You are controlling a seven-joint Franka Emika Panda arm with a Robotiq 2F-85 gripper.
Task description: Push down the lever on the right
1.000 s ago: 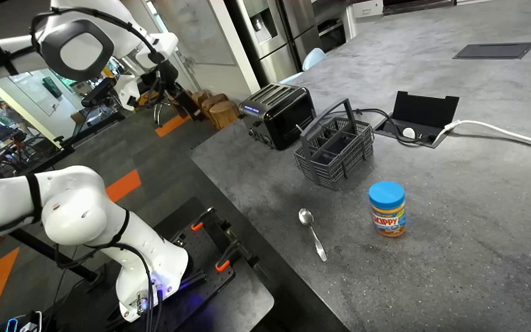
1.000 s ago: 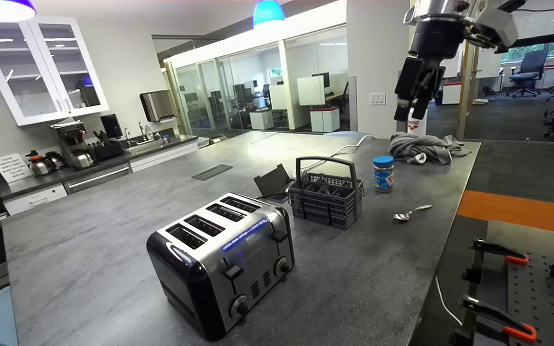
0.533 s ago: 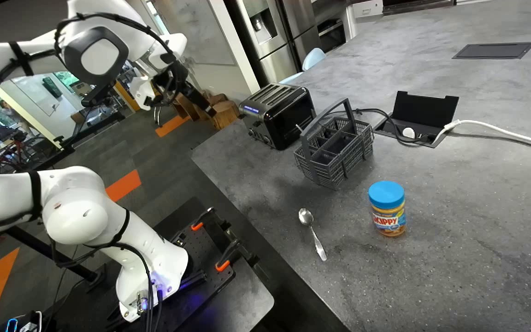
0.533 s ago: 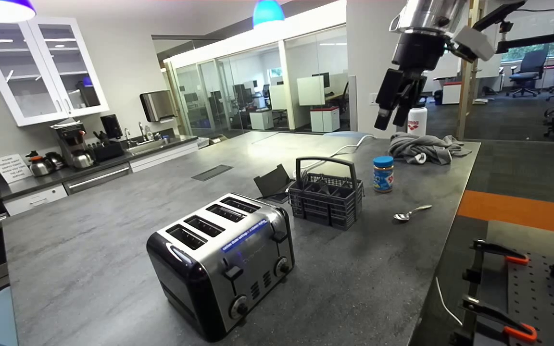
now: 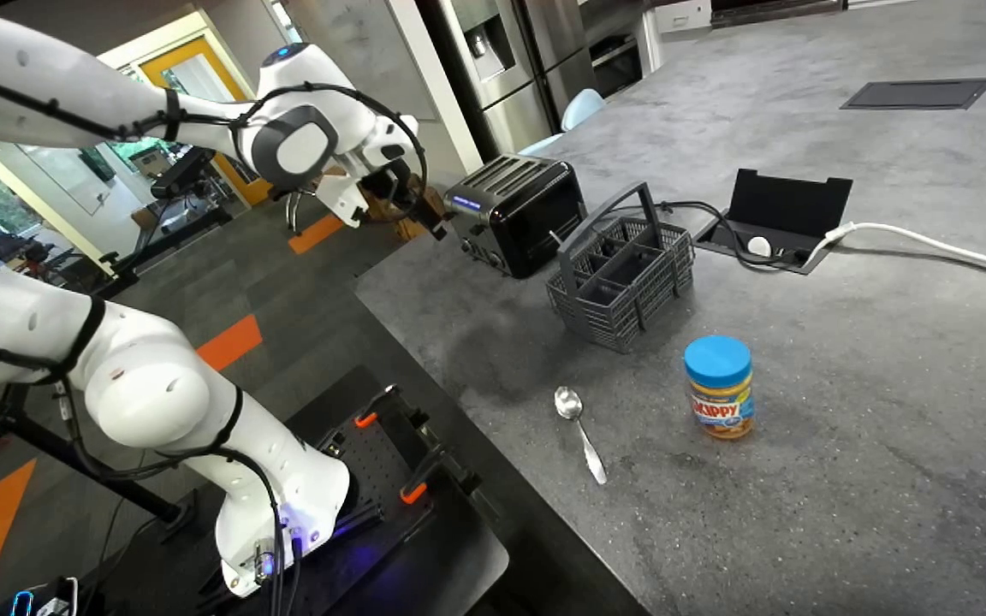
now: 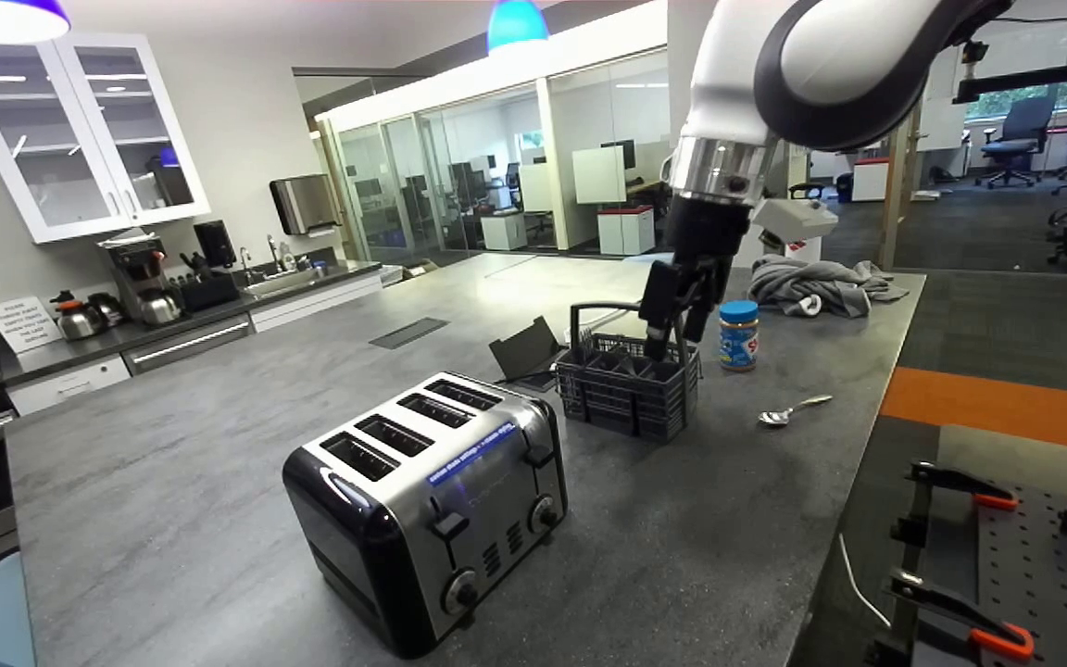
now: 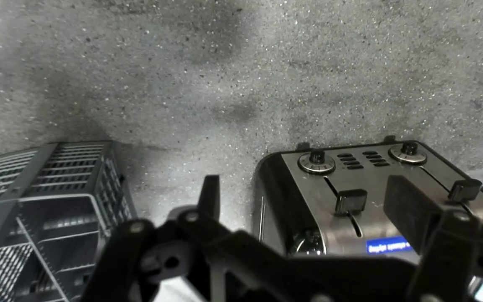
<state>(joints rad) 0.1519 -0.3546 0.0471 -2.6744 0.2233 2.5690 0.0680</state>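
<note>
In an exterior view, the toaster (image 6: 418,519) is standing on the counter (image 6: 219,463), its right lever (image 6: 538,456) jutting from the front at the end nearer the basket (image 6: 621,405). The gripper (image 6: 676,343) is hanging in the air apart from both; its jaws are standing wide apart in the wrist view. The jar (image 6: 738,338) is standing upright, the spoon (image 6: 776,418) is lying near it, and the towel (image 6: 816,285) is lying crumpled beyond them.

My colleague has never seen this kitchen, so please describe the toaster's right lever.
On the grey counter, find the four-slot toaster beside the dark basket. It carries two black levers; facing them, the right lever is the one nearer the basket.
</note>
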